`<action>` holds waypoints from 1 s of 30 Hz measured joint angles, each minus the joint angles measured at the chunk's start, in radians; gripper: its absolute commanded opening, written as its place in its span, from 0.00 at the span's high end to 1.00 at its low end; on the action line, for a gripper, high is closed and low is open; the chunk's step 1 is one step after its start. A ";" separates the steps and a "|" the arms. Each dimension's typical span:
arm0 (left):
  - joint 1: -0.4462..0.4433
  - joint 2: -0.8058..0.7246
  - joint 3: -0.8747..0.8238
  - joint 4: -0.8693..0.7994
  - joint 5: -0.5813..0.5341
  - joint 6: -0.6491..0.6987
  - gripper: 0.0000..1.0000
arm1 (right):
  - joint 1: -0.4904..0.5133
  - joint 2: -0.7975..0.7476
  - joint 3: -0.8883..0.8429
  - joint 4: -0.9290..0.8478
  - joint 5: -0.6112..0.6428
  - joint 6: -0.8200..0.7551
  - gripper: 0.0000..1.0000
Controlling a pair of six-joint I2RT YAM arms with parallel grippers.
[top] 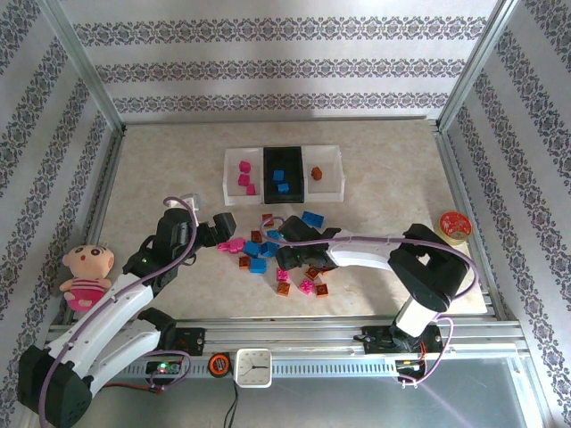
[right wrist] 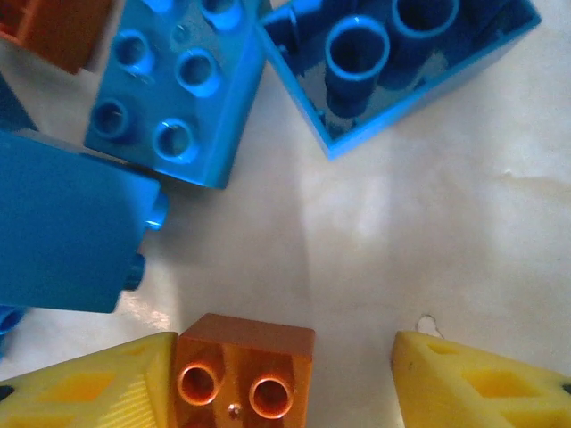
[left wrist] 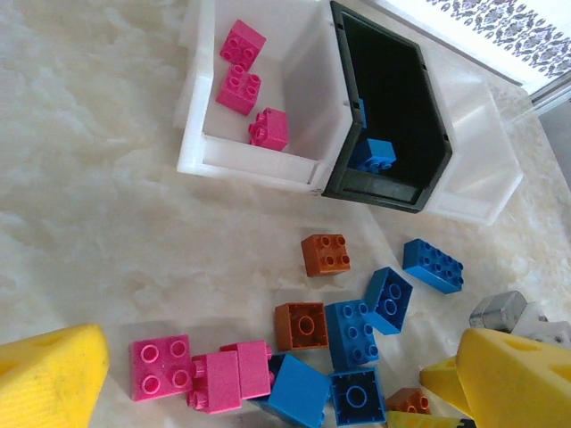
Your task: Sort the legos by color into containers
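Observation:
The containers stand in a row at the back: a white bin with three pink legos, a black bin with blue ones, and a white bin with one orange brick. Loose pink, blue and orange legos lie mid-table. My left gripper hangs open wide over the pink and blue bricks, its fingertips far apart. Low over the pile, my right gripper is open. An orange brick sits upright against its left finger, with a gap to the right finger.
A plush doll sits at the left table edge. A round red-orange disc lies at the right edge. A white clock stands on the front rail between the arm bases. Patterned walls close in the back and sides.

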 measured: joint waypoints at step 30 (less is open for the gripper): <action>0.000 0.003 -0.072 0.001 -0.013 -0.012 0.00 | -0.476 0.174 0.502 -0.077 0.055 -0.042 0.73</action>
